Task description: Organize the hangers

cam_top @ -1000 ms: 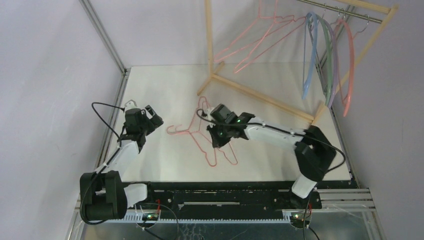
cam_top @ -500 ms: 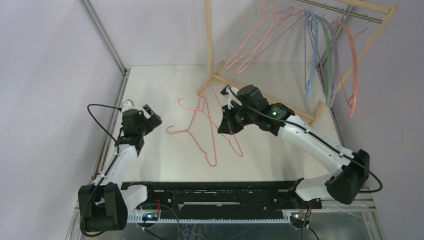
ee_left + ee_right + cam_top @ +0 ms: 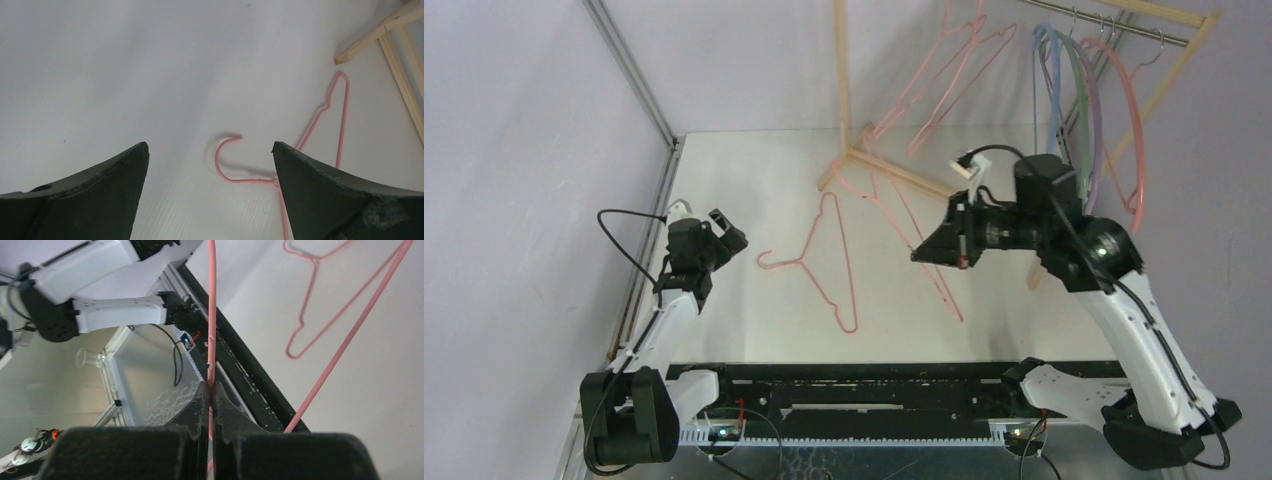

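Observation:
A pink wire hanger [image 3: 824,262] lies flat on the white table; in the left wrist view its hook [image 3: 221,159] lies between my fingertips and beyond them. My left gripper [image 3: 724,230] is open and empty, low over the table just left of that hanger [image 3: 210,150]. My right gripper [image 3: 921,255] is shut on a second pink wire hanger [image 3: 946,292] and holds it up off the table in front of the rack; the wire [image 3: 211,315] runs between the pinched jaws [image 3: 211,390]. More pink hangers [image 3: 944,75] and blue [image 3: 1049,100], grey-green [image 3: 1079,95], lilac [image 3: 1095,120] and salmon [image 3: 1130,130] ones hang on the rail.
The pale wooden rack frame [image 3: 842,70] stands at the back right, its foot bar [image 3: 904,172] running across the table just behind the held hanger. The rack foot also shows in the left wrist view [image 3: 372,36]. A metal post [image 3: 629,70] stands at the back left.
My right arm has lifted the pink hanger off the table and swung it up and to the right towards the rack. The left arm has shifted slightly. The hangers on the rail have swung.

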Controlling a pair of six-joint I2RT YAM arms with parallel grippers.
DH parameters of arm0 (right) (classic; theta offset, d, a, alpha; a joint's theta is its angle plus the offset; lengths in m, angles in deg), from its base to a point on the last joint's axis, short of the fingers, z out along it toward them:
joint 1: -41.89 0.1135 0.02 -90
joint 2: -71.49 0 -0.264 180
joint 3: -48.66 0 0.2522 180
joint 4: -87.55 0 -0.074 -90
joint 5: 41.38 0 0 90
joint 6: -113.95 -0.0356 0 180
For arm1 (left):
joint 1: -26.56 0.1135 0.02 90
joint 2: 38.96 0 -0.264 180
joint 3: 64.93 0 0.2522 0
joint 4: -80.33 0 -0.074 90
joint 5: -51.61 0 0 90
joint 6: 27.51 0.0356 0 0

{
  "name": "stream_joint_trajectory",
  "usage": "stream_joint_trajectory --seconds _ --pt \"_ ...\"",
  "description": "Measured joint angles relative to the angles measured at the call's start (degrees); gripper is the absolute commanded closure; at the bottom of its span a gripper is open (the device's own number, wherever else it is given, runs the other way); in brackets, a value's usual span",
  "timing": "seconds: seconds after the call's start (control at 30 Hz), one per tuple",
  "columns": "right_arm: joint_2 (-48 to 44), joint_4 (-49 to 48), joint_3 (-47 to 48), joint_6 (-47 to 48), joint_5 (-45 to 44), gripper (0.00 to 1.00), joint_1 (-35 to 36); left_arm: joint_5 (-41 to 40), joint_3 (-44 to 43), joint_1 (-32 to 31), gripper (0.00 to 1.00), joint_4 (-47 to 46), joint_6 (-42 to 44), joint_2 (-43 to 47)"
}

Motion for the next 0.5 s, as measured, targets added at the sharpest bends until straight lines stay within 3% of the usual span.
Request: stream_joint_trajectory --seconds 0.27,0.5 --pt "-4.55 9.35 7.19 0.55 10.69 1.0 -11.13 0.2 -0.04 0.0 0.02 0.0 -0.13 -0.46" --pt "-7.08 12.52 8.04 0.13 17.42 1.0 -13.86 0.26 -0.5 -0.04 0.02 -0.02 -0.13 -2.14"
